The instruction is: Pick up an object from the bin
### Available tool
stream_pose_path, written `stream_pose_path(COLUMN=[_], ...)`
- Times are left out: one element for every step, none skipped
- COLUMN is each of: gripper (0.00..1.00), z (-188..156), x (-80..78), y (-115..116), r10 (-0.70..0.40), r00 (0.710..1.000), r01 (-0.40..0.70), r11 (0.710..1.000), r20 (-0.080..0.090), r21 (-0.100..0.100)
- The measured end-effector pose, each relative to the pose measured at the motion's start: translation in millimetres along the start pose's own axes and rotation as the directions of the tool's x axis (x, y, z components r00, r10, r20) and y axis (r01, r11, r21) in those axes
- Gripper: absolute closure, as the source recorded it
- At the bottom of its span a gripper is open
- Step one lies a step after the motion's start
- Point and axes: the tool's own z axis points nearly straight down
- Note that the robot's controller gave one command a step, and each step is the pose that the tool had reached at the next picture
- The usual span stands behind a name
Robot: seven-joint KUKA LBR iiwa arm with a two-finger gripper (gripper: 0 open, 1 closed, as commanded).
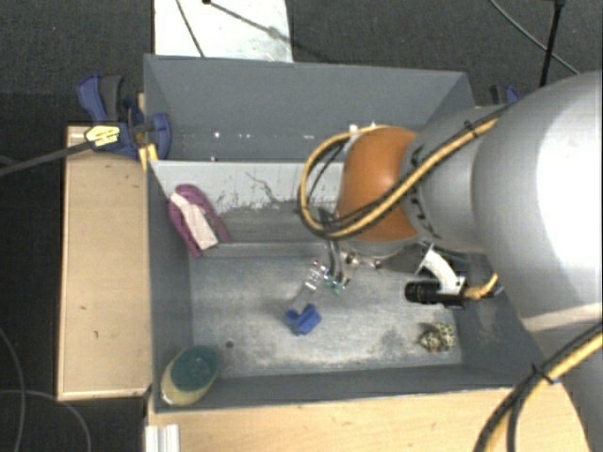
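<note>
At the near left corner of the bin (pixel 171 299), a round green and yellow pad (pixel 193 373) is lying; toward the near right corner, a small speckled lump (pixel 435 338) is resting; mid-floor, a small blue piece (pixel 303 320) is lying; the gripper (pixel 325 281) is hanging just beyond it; whether it is apart or together cannot be told; a purple and pink item (pixel 193 219) is leaning against the far left wall.

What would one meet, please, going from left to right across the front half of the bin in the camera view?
Round green and yellow pad → small blue piece → small speckled lump.
</note>
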Motion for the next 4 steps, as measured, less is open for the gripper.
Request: stream_pose_path(gripper=[0.0, 0.0, 1.0, 1.0], z=[-14.2, -3.5, -4.5, -130.3], x=[45.6, 77.0, 76.1, 95.6], y=[18.5, -20.2, -18.3, 14.2], r10=[0.133, 0.099, 0.104, 0.081], r00=[0.991, 0.995, 0.995, 0.997], r01=[-0.133, -0.099, -0.104, -0.081], r11=[0.991, 0.995, 0.995, 0.997], r20=[-0.005, -0.004, -0.002, 0.002], r21=[0.001, 0.004, -0.001, -0.007])
